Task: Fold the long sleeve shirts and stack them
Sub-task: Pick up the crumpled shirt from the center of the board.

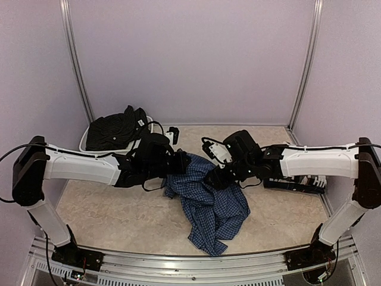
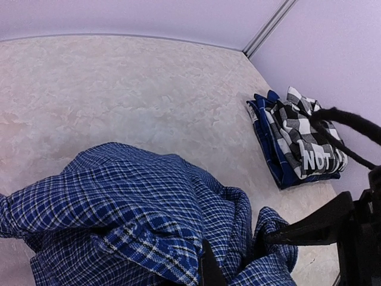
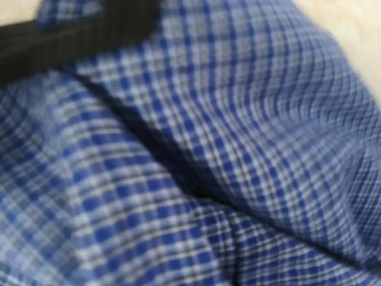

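The blue shirt (image 1: 208, 205) is seen crumpled on the table (image 1: 113, 208), directly between and beneath the two grippers. The left gripper (image 1: 178, 162) is closed, and an upper edge of the blue shirt is pinched in it; in the left wrist view the cloth is bunched right against its dark finger (image 2: 209, 271). The right gripper (image 1: 215, 177) is pressed down into the opposite upper edge of the same shirt. Its wrist view is filled by blurred check cloth, with one finger (image 3: 77, 36) laid across it, so it cannot be told how wide it stands or whether anything is gripped.

The black-and-white check shirt (image 2: 300, 140) lies folded on a folded blue cloth (image 2: 266, 146), well apart from the left gripper, under the right forearm. The black shirt (image 1: 112, 132) is heaped behind the left gripper, apart from it.
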`<move>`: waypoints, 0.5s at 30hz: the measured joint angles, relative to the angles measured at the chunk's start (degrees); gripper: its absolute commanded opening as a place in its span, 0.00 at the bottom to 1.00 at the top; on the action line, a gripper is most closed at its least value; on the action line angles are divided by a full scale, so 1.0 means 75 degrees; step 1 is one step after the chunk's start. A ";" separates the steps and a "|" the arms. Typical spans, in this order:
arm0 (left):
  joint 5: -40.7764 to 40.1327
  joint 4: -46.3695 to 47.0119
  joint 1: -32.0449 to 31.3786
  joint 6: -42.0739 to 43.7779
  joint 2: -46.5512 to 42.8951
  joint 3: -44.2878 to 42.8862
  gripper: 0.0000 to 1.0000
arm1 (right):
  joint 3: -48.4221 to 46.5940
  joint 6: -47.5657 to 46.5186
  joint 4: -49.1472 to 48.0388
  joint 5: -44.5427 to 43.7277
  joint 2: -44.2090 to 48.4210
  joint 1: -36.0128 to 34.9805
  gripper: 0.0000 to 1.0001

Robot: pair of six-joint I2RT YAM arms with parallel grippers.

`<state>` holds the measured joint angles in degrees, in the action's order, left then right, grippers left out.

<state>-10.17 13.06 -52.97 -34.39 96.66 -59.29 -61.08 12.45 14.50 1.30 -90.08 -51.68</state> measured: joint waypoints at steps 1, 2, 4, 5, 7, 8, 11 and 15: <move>-0.0029 -0.0003 0.0000 0.0006 -0.0026 0.0050 0.00 | -0.0050 -0.0032 0.0000 -0.0029 -0.0023 -0.0009 0.32; -0.0055 -0.0006 0.0000 0.0009 -0.0044 0.0082 0.00 | -0.0082 -0.0128 0.0009 -0.0058 -0.0029 -0.0012 0.19; -0.0111 -0.0015 0.0003 0.0023 -0.0128 0.0166 0.00 | -0.0131 -0.0119 0.0052 -0.0181 -0.0038 -0.0012 0.00; -0.0122 -0.0038 0.0015 0.0032 -0.0189 0.0204 0.00 | -0.0143 -0.0152 0.0102 -0.0251 -0.0038 -0.0015 0.00; -0.0169 -0.0119 0.0041 0.0058 -0.0353 0.0297 0.00 | -0.0157 -0.0140 0.0259 -0.0560 -0.0035 -0.0015 0.00; -0.0192 -0.0178 0.0064 0.0082 -0.0458 0.0356 0.00 | -0.0157 -0.0143 0.0329 -0.0714 -0.0026 -0.0015 0.00; -0.0248 -0.0405 0.0213 0.0160 -0.0839 0.0577 0.00 | -0.0157 -0.0134 0.0766 -0.1411 0.0163 0.0050 0.00; -0.0309 -0.0976 0.0557 0.0254 -0.1629 0.0927 0.00 | -0.0157 -0.0017 0.1434 -0.2119 0.1055 0.0530 0.00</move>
<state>-12.49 5.74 -48.80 -32.49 84.44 -52.34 -62.26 12.32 25.26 -14.59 -82.17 -47.70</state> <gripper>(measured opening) 0.008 0.005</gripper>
